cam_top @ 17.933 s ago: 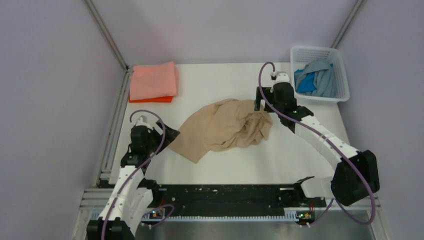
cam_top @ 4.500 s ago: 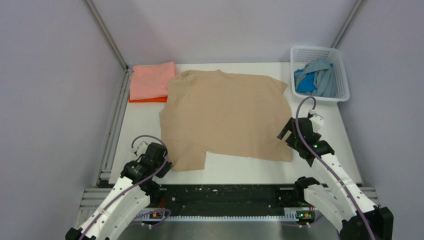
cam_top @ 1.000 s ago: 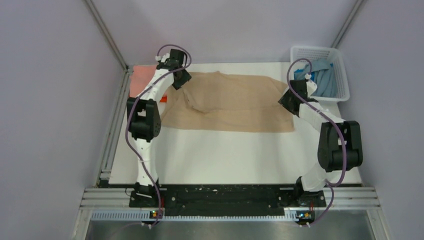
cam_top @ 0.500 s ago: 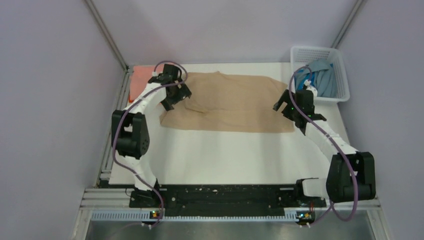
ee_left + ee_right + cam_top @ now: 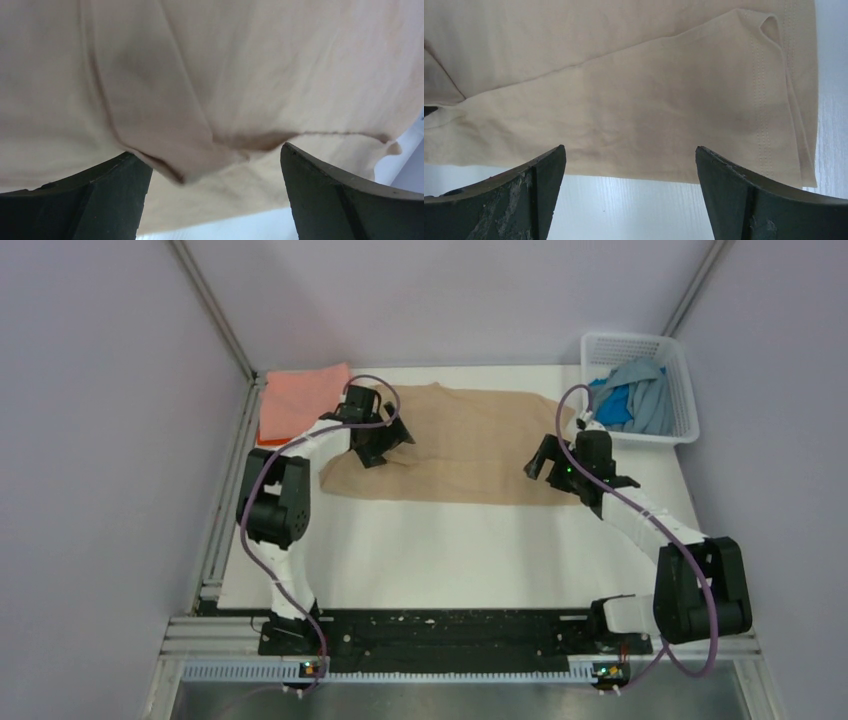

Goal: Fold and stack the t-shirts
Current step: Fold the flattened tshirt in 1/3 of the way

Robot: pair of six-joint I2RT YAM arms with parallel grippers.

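Working on the surface [image 5: 450,540], with the tan t-shirt [image 5: 465,440] lying folded into a wide band near the far edge, beside the pink t-shirt [image 5: 300,400] in the far left corner. Holding left jaws and right jaws fully spread over its two ends, gripping nothing. Smoothing what may be a rumpled sleeve first, then pinching both layers evenly.

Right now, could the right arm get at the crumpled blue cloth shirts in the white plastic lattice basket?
Probably yes: the right gripper hangs open and empty over the tan shirt, the open-topped basket stands near, and nothing covers the blue shirts.
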